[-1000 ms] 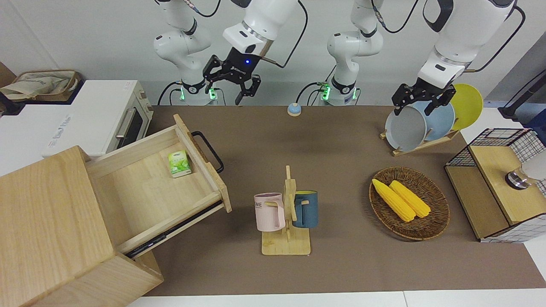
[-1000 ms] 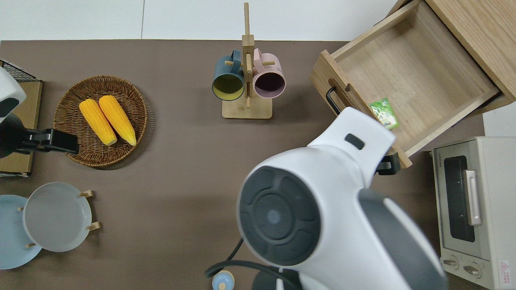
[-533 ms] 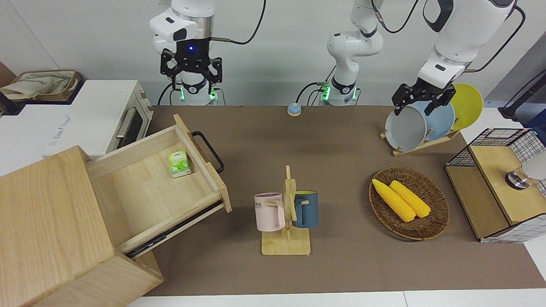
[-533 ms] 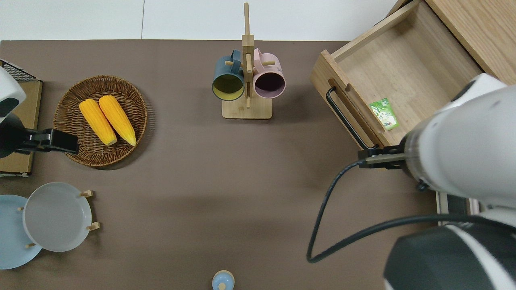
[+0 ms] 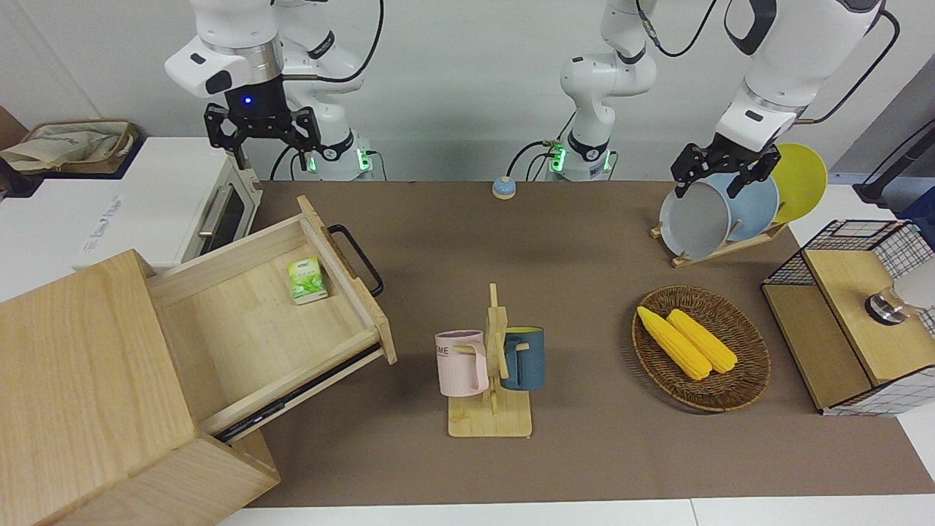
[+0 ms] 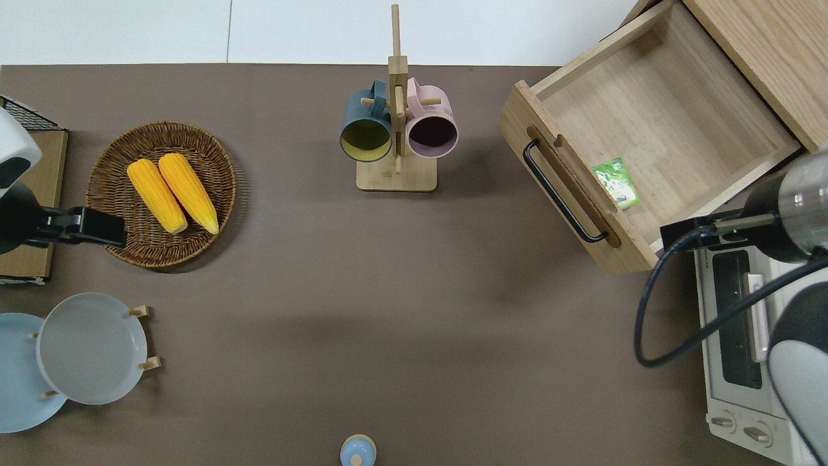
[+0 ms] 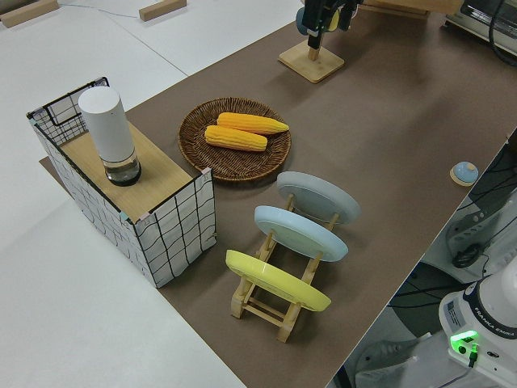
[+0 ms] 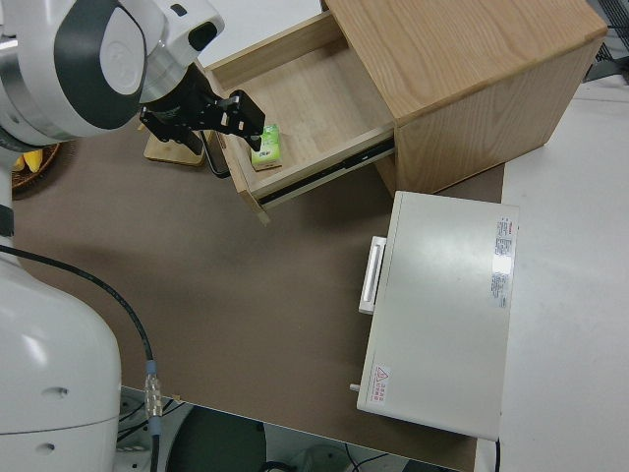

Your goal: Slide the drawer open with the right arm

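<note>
The drawer (image 5: 248, 329) (image 6: 660, 116) (image 8: 300, 98) stands pulled far out of the pale-wood cabinet (image 5: 80, 380). Its black bar handle (image 5: 356, 257) (image 6: 561, 193) is free, with nothing touching it. A small green packet (image 5: 306, 281) (image 6: 616, 183) lies inside, near the drawer's front. My right gripper (image 5: 269, 148) (image 8: 224, 116) hangs open and empty, high in the air, a blue light at its wrist. In the overhead view only its wrist (image 6: 786, 217) shows, over the toaster oven's edge beside the drawer's nearer corner. My left arm is parked.
A white toaster oven (image 5: 175, 204) (image 6: 753, 343) stands beside the cabinet, nearer to the robots. A mug stand (image 5: 491, 380) with a pink and a blue mug, a wicker basket (image 5: 752, 365) of corn, a plate rack (image 5: 719, 245) and a wire-grid stand (image 5: 847, 329) fill the table toward the left arm's end.
My right arm has swung up and away from above the drawer's handle toward the toaster oven's end, gripper still open. The drawer has stayed in place.
</note>
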### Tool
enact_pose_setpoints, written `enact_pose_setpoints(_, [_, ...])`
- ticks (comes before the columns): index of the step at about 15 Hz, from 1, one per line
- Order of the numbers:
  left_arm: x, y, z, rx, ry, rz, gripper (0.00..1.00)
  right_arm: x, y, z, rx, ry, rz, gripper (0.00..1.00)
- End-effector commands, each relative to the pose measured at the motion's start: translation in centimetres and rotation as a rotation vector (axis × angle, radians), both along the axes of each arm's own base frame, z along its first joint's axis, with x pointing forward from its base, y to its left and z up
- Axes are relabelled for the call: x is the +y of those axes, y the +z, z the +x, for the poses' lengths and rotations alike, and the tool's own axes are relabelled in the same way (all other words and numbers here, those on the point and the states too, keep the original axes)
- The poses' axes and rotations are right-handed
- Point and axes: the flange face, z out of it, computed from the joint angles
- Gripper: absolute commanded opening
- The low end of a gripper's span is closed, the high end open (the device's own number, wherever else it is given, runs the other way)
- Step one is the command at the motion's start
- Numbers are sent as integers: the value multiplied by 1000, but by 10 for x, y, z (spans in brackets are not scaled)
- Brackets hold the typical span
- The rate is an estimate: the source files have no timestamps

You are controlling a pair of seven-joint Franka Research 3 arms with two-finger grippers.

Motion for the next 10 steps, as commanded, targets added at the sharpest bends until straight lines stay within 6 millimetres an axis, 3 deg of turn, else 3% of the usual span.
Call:
enact_pose_setpoints(1, [1, 3, 2, 6, -10, 16, 993, -41, -16, 3, 11, 15, 89, 990])
enact_pose_setpoints(3, [1, 4, 2, 5, -10, 16, 993, -56, -22, 6, 11, 8, 115, 992])
enact_pose_setpoints(10, [1, 4, 2, 5, -10, 16, 993, -59, -25, 13, -7, -45, 79, 992])
